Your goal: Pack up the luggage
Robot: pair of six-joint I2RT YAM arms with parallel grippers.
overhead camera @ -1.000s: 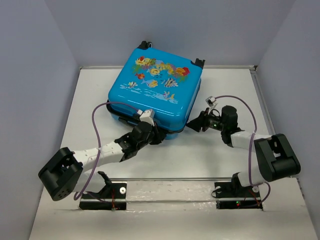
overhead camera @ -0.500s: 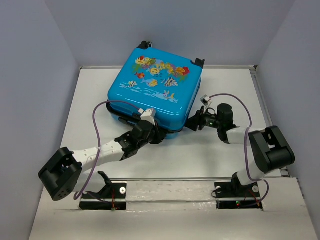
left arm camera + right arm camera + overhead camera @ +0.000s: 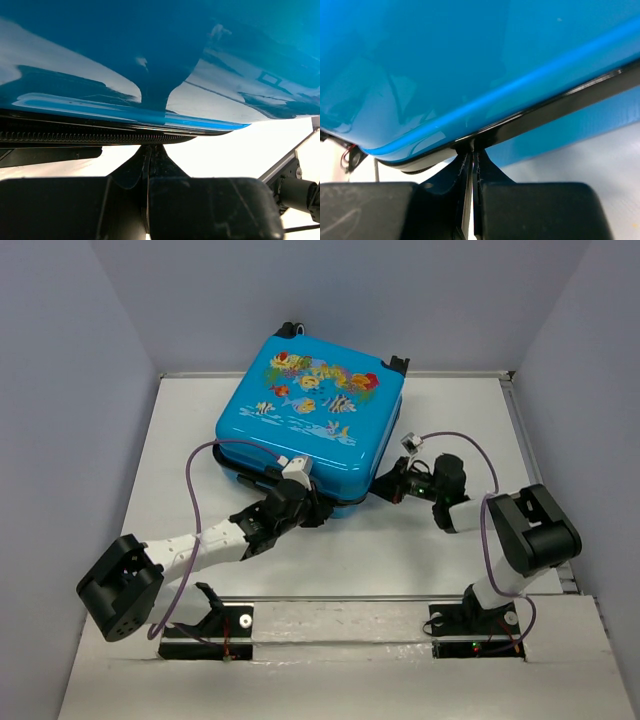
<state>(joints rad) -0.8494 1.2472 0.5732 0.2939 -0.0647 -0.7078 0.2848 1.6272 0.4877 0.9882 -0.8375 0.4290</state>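
The blue luggage [image 3: 310,420] lies flat and closed at the back of the table, fish print up. My left gripper [image 3: 318,512] is shut with nothing between its fingers. Its tips touch the near edge, right under the zipper line [image 3: 75,136] of the shell [image 3: 150,50]. My right gripper [image 3: 382,487] is at the near right corner. In the right wrist view its fingers [image 3: 492,172] are shut at the black seam [image 3: 560,107] under the blue shell [image 3: 445,60]. The lining and the inside are hidden.
Grey walls close in the table [image 3: 180,440] on the left, back and right. The suitcase's black wheels [image 3: 290,330] point at the back wall. A purple cable [image 3: 200,465] loops over the left arm, and another loops over the right arm.
My right gripper has moved a little left and pushed in to the suitcase's near right corner, its arm folding closer. The left gripper and the suitcase have stayed put.
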